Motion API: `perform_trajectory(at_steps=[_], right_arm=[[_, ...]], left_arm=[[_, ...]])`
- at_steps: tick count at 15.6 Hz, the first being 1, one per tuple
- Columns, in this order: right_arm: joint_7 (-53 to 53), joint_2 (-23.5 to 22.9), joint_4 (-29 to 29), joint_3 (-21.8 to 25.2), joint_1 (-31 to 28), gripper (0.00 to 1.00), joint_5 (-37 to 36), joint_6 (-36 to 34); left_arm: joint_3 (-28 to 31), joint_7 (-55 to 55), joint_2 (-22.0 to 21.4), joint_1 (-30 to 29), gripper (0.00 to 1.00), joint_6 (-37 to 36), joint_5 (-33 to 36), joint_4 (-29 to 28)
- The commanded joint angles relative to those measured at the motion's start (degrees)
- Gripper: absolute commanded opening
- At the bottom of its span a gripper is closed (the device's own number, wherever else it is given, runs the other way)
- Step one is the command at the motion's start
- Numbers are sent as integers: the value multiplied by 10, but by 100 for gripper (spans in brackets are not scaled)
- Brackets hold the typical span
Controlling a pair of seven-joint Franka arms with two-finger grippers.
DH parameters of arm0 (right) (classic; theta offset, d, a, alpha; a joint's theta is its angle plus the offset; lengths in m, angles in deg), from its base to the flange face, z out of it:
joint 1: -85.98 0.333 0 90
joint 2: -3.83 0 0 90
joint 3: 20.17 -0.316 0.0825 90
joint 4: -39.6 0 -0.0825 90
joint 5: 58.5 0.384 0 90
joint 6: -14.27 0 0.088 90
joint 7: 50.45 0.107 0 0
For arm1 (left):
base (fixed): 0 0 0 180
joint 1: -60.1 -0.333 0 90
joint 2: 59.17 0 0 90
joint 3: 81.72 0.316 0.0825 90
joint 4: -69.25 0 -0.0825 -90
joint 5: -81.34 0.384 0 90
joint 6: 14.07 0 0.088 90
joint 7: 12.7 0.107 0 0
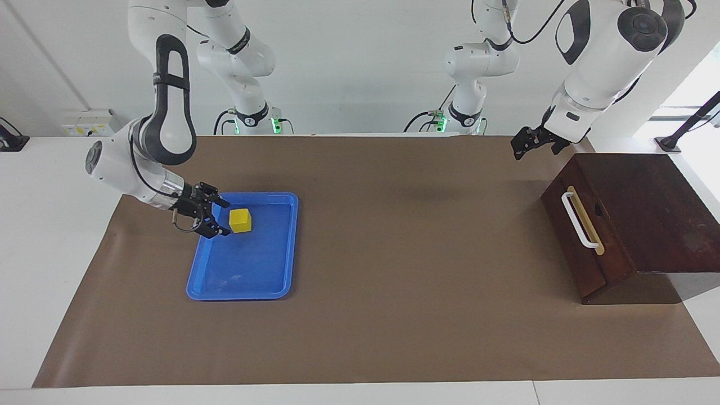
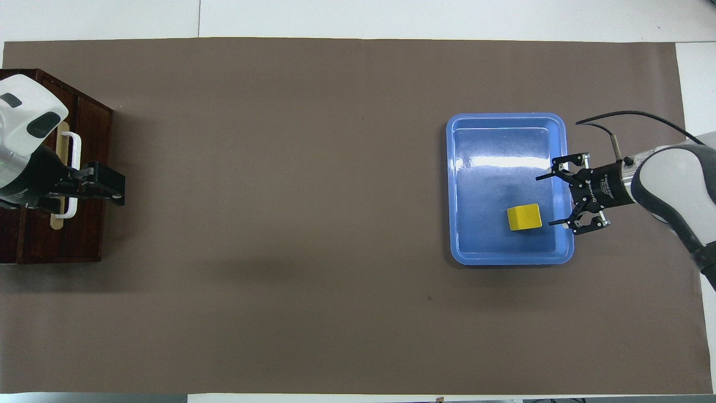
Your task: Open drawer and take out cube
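The yellow cube [image 1: 241, 220] [image 2: 524, 217] rests on the floor of the blue tray [image 1: 250, 264] [image 2: 498, 151], in the part nearer to the robots. My right gripper [image 1: 224, 216] [image 2: 547, 200] hangs open over the tray's rim at the right arm's end, a short gap from the cube, holding nothing. The dark wooden drawer [image 1: 579, 253] [image 2: 89, 145] is shut in its box at the left arm's end, its white handle [image 1: 579, 220] [image 2: 74, 168] free. My left gripper [image 1: 516, 151] [image 2: 114, 187] waits in the air, open and holding nothing, over the mat in front of the drawer.
A brown mat [image 1: 405, 270] covers most of the white table. The dark box [image 1: 652, 208] stands at the mat's edge at the left arm's end. Between tray and box lies a wide stretch of bare mat.
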Motion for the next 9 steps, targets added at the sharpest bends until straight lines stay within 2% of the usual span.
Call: perform_trajectory(at_steps=[1, 4, 9], right_arm=[[-22, 7, -90, -4, -3, 100, -85, -83], [-142, 7, -165, -2, -3, 100, -109, -151], [-371, 30, -240, -7, -1, 100, -203, -219]], left_arm=[[4, 4, -8, 0, 100, -3, -1, -2], [4, 5, -10, 1, 100, -4, -4, -5], [3, 4, -12, 8, 100, -3, -6, -6]])
